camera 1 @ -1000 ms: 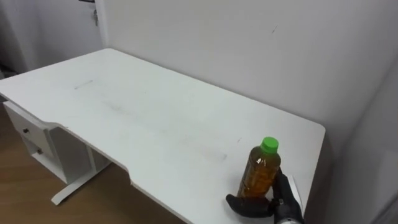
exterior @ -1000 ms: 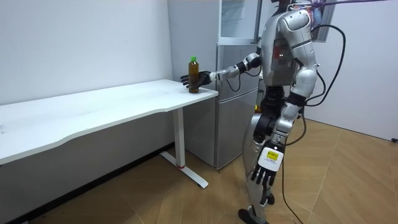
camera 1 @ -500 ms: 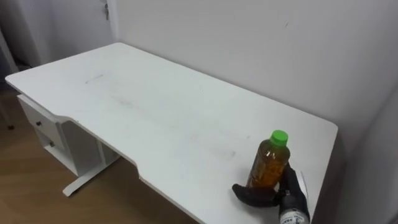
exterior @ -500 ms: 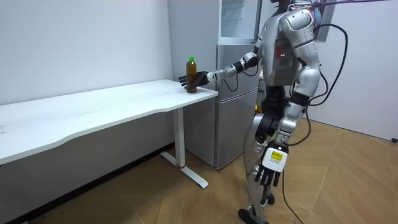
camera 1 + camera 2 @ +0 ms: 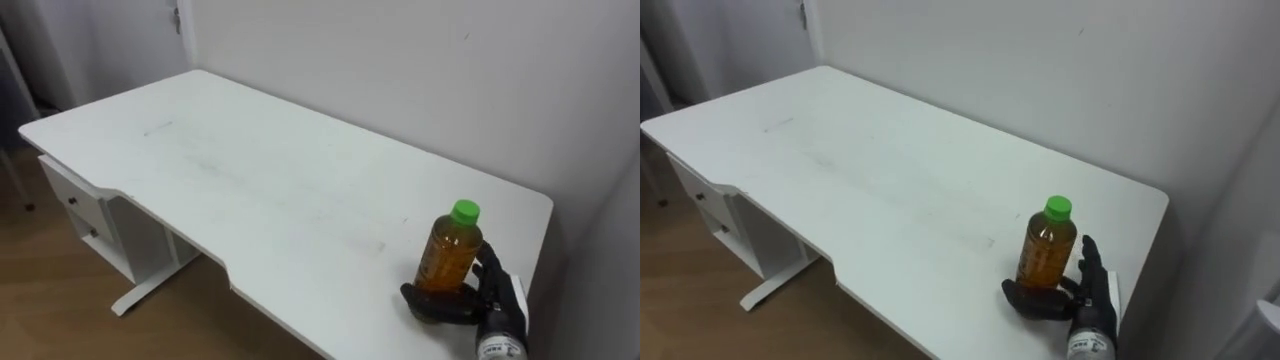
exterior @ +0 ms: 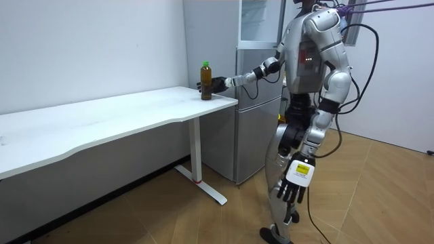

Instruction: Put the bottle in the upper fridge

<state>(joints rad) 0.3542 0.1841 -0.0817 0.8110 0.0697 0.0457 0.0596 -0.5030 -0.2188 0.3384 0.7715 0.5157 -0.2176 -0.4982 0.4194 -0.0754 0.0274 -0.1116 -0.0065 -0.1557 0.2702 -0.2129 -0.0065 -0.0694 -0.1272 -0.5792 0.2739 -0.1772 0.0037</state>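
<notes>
Right hand open round the bottle (image 5: 449,255), low, at its base, not gripping it: thumb across the front, fingers up behind it. Amber liquid, green cap, upright. Sits lower right in both eye views, at the white surface (image 5: 250,180) near its right end and close to the front edge. Can't tell from the eye views whether the bottom rests on the surface or is just off it.

Also in the eye views: white drawer unit (image 5: 85,200) under the surface at frame left, and a plain wall (image 5: 400,70) across the top.

Room view adds the rest:
- Standing upright on the wood floor (image 6: 169,217), right of centre in frame, off the end of the surface.
- Right arm stretched toward frame left, reaching the bottle at upper centre.
- Grey fridge (image 6: 254,102) just behind that arm, right beside the surface's end. Can't tell the state of its upper door from here.
- Left hand (image 6: 291,192) hanging by the thigh, lower right of centre, fingers loose, holding nothing.
</notes>
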